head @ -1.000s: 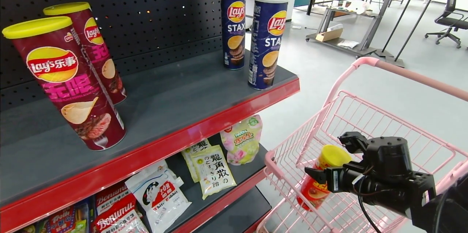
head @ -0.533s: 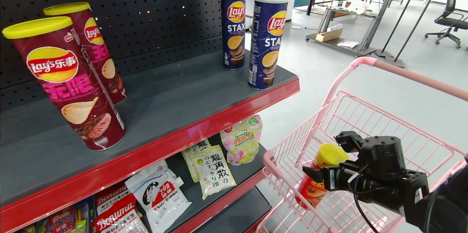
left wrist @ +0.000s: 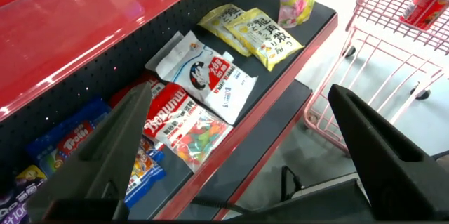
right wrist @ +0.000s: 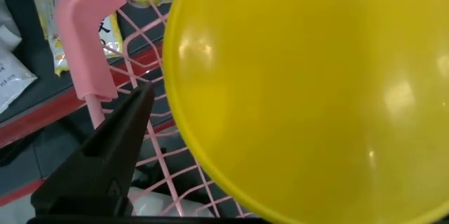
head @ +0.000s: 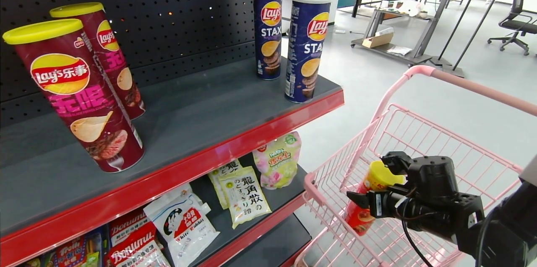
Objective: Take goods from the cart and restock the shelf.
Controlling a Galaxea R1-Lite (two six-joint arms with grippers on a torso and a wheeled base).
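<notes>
A red chip can with a yellow lid (head: pixel 369 191) leans inside the pink cart (head: pixel 423 72) at the lower right. My right gripper (head: pixel 374 179) is open around the can just under its lid, one finger on each side. The right wrist view has the yellow lid (right wrist: pixel 309 83) close up and one dark finger (right wrist: pixel 105 161) beside it. The grey upper shelf (head: pixel 201 107) carries two maroon chip cans (head: pixel 79 95) on the left and two blue chip cans (head: pixel 308 47) on the right. My left gripper (left wrist: pixel 238 90) hangs open and holds nothing, below the shelf's red front edge.
The lower shelf (left wrist: pixel 280 69) holds snack bags: a white candy bag (head: pixel 182 225), yellow lozenge bags (head: pixel 243 193) and a pink-green bag (head: pixel 279 160). Bare grey shelf lies between the can pairs. Metal racks (head: pixel 394 19) and an office chair (head: pixel 516 24) stand far behind.
My right gripper has shifted slightly left around the can's top. The red can has tilted more and its base has risen a little. The shelf goods have not moved.
</notes>
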